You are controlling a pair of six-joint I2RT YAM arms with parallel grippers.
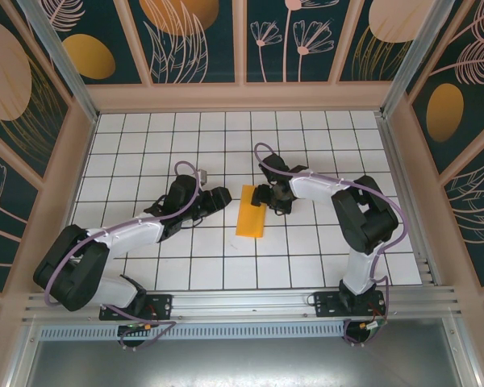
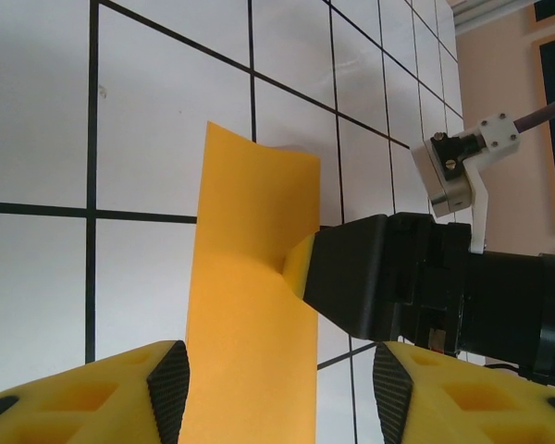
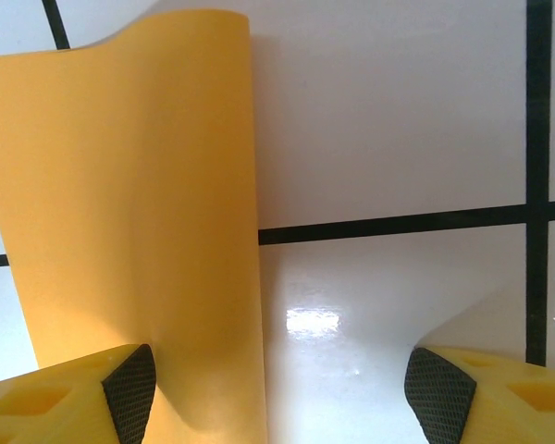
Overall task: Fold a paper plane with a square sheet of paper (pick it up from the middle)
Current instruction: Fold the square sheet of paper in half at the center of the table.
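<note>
Sheet [image 1: 251, 216]: orange-yellow, lying mid-counter as a narrow strip with its long axis running 12 to 6 o'clock. One far corner curls up off the surface.
Counter [image 1: 145, 145]: white tiles with black grid lines.
Left end effector [image 1: 219, 197]: just beside the sheet at its 10 o'clock. It is released, jaws part open. In its wrist view the sheet runs up between the pads [image 2: 169, 388], its edge by the 9 o'clock pad, unpinched.
Right end effector [image 1: 268, 198]: at the sheet's 1 o'clock, over the far end. It is released, jaws wide. In its wrist view the sheet lies by the 9 o'clock pad [image 3: 129, 388], and the other pad is over bare tile.
Contact: in the left wrist view the right end effector's dark body sits at the sheet's 3 o'clock edge and appears to touch it.
</note>
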